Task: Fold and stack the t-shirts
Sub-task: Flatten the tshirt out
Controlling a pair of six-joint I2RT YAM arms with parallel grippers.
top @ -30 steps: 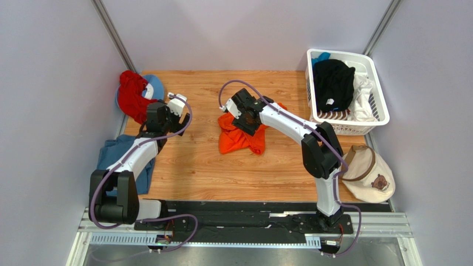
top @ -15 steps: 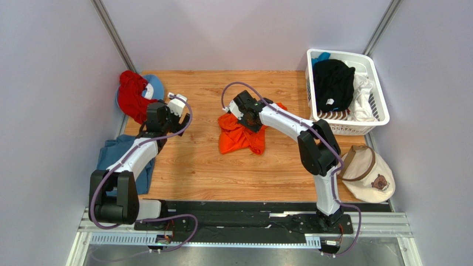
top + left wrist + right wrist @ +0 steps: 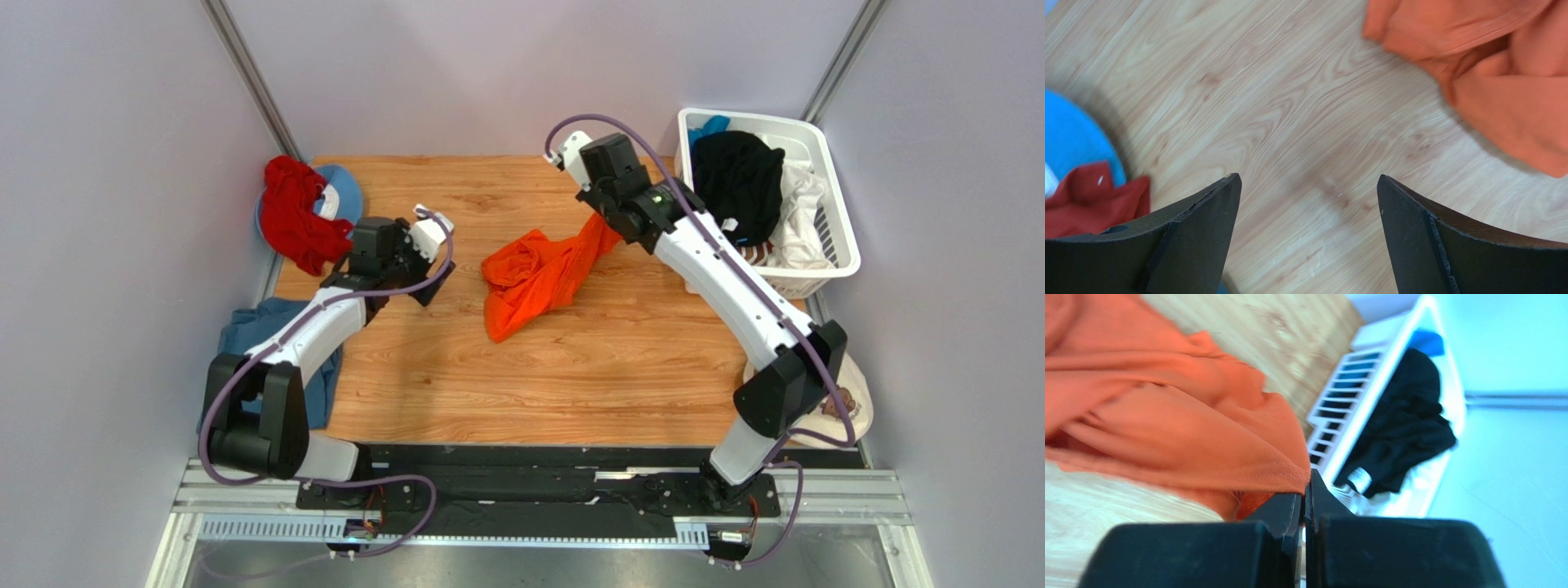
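From above, my right gripper (image 3: 601,221) holds one end of the orange t-shirt (image 3: 536,276) near the white basket (image 3: 839,239). The rest trails down onto the middle of the wooden table (image 3: 491,368), and my left gripper (image 3: 432,237) hovers just left of it.

Left wrist: my jaws are spread wide over bare wood (the shirt lies ahead, untouched).

Right wrist: my fingers are pressed together, pinching the shirt's hem.

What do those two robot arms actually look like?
Both the left arm and right arm have white rounded links with chunky black joints. A greyish-purple cable loops along each. The left pincer and right pincer have black wedge-shaped fingers. A green light glows on the right arm.
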